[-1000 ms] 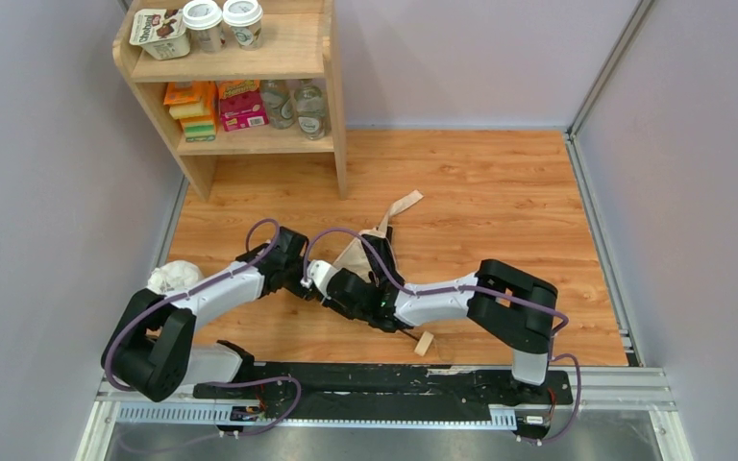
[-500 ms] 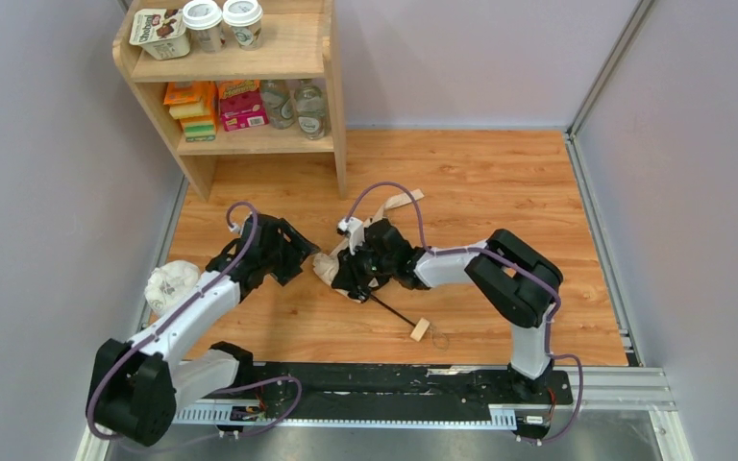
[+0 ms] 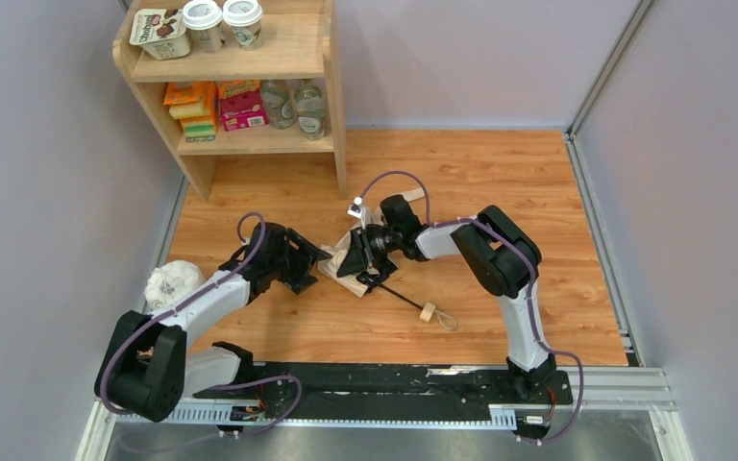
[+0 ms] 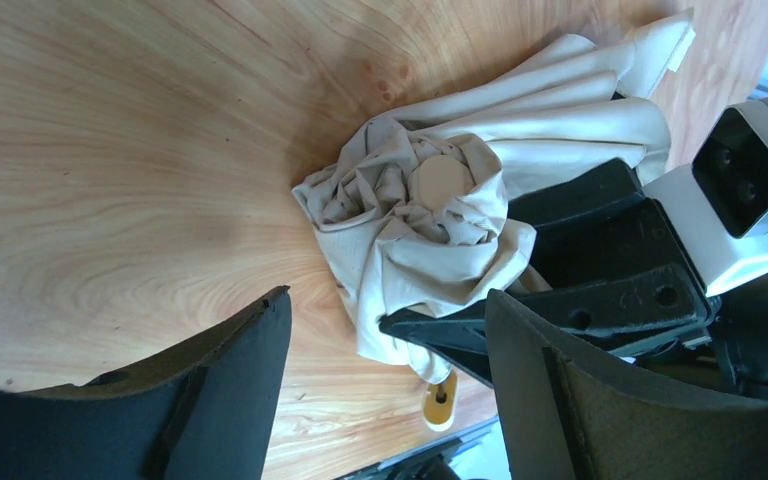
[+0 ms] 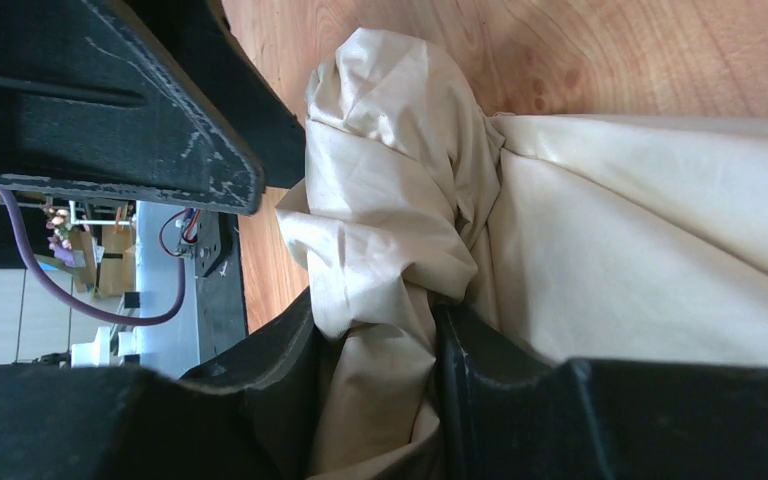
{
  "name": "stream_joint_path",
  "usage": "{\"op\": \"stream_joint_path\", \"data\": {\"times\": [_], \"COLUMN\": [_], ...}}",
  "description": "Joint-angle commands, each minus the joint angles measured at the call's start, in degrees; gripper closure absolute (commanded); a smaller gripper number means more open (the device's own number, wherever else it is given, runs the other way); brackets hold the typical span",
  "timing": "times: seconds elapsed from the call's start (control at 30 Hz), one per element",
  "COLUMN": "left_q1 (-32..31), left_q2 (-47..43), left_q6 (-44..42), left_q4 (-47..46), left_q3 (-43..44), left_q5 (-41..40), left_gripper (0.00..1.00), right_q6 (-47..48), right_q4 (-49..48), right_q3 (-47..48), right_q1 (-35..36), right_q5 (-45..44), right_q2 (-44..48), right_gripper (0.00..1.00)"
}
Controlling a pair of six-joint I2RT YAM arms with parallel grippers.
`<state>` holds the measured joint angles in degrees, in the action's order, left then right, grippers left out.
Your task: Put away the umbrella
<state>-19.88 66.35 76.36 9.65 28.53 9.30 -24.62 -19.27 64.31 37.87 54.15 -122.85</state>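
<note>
The umbrella (image 3: 351,261) lies on the wooden table (image 3: 500,192) near its middle, between the two arms, its beige cloth bunched into a crumpled heap with the round cap facing the left wrist camera (image 4: 440,180). Its thin black shaft (image 3: 399,294) runs out toward the near right and ends in the small wooden handle (image 3: 428,312), which rests flat on the table. The right gripper (image 3: 363,257) is clamped on a fold of the cloth, the fabric squeezed between its two fingers (image 5: 300,350). The left gripper (image 3: 312,267) sits just beside the heap with its jaws wide apart and nothing held between them. A white bag (image 3: 173,283) lies at the table's left edge, and a shelf (image 3: 250,77) stands at the far left
</note>
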Motion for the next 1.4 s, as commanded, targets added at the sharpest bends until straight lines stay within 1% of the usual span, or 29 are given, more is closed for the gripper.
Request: {"op": "stream_joint_path", "data": {"times": [0.0,0.07,0.17,0.37,0.47,0.6,0.63,0.67,0.7,0.73,0.77,0.8,0.83,0.87,0.9,0.93,0.97,1.0,1.07,1.1,1.2,1.27,1.3,1.37], "left_q1": [0.19,0.19,0.10,-0.86,-2.88,-3.59,-3.67,-4.02,-4.11,-4.12,-4.12,-4.12,-4.12,-4.12,-4.12,-4.03,-4.11,-4.12,-4.12,-4.12,-4.12,-4.12,-4.12,-4.12], "left_q2": [3.51,5.27,7.12,11.86,14.77,18.11,18.99,19.43,20.39,20.75,21.19,21.45,21.63,21.81,21.81,21.63,21.37,21.02,20.40,20.14,19.79,20.31,20.57,21.28], "left_q6": [4.50,5.12,5.12,5.64,4.86,4.77,4.77,4.68,4.59,4.33,4.07,3.45,2.93,2.75,2.48,2.48,2.57,2.48,2.22,2.04,1.69,1.60,1.43,0.81], "left_q4": [-7.27,-9.02,-8.77,-4.22,-1.57,1.95,2.91,3.01,2.83,2.74,2.31,2.04,2.47,3.44,3.88,4.06,4.24,4.67,5.81,6.78,9.68,12.48,13.46,15.31], "left_q3": [1.00,1.26,2.57,5.47,7.32,6.63,6.36,5.84,5.48,5.13,4.87,4.26,4.08,4.07,3.90,3.29,2.85,1.97,1.27,1.26,1.17,1.87,2.66,3.63], "left_q5": [2.30,2.74,2.30,-1.03,-3.41,-5.78,-6.39,-6.49,-6.40,-6.49,-6.84,-6.93,-7.01,-6.93,-7.01,-6.75,-6.58,-6.31,-6.14,-6.22,-5.88,-5.17,-4.91,-4.03], "left_gripper": [0.22,0.22,0.22,0.22,0.22,0.21,0.25,0.27,0.39,0.46,0.60,0.64,0.72,0.75,0.84,0.88,0.97,1.00,1.00,1.00,1.00,1.00,1.00,1.00], "right_q6": [1.42,1.68,1.86,2.56,2.82,3.44,4.14,4.84,5.28,5.46,5.72,6.07,6.42,6.86,7.22,7.39,7.66,7.92,8.36,8.80,10.11,11.69,12.92,16.87], "right_q4": [17.24,17.60,17.68,18.04,18.12,18.91,19.00,21.27,21.90,22.25,22.69,23.22,23.92,24.62,25.32,26.11,27.25,28.57,31.12,32.18,34.38,34.39,33.86,33.25], "right_q3": [-3.41,-2.88,-2.79,-2.53,-2.35,-1.56,-1.04,-0.77,-0.51,-0.33,-0.33,-0.33,-0.33,-0.33,-0.24,-0.15,0.19,0.72,2.12,2.91,4.24,3.72,3.10,1.52], "right_q1": [-0.69,-0.78,-0.69,-0.60,-0.34,0.19,0.45,0.71,0.89,1.07,1.16,1.33,1.42,1.51,1.51,1.59,1.51,1.59,1.51,1.51,1.59,1.94,2.38,4.66], "right_q5": [-6.08,-6.34,-6.77,-7.13,-7.22,-7.30,-7.91,-8.27,-8.45,-8.88,-9.23,-9.85,-10.90,-11.95,-13.01,-14.15,-15.64,-16.70,-18.72,-19.43,-21.36,-22.76,-23.73,-29.25], "right_q2": [-7.32,-7.41,-7.23,-6.44,-6.18,-5.91,-5.65,-5.56,-5.39,-5.12,-4.86,-4.25,-3.55,-2.67,-1.79,-0.65,0.40,1.55,4.01,5.50,11.37,15.68,18.23,22.54], "right_gripper": [1.00,1.00,1.00,1.00,1.00,1.00,1.00,1.00,1.00,1.00,1.00,1.00,1.00,1.00,1.00,0.98,0.94,0.92,0.84,0.78,0.54,0.41,0.37,0.28]}}
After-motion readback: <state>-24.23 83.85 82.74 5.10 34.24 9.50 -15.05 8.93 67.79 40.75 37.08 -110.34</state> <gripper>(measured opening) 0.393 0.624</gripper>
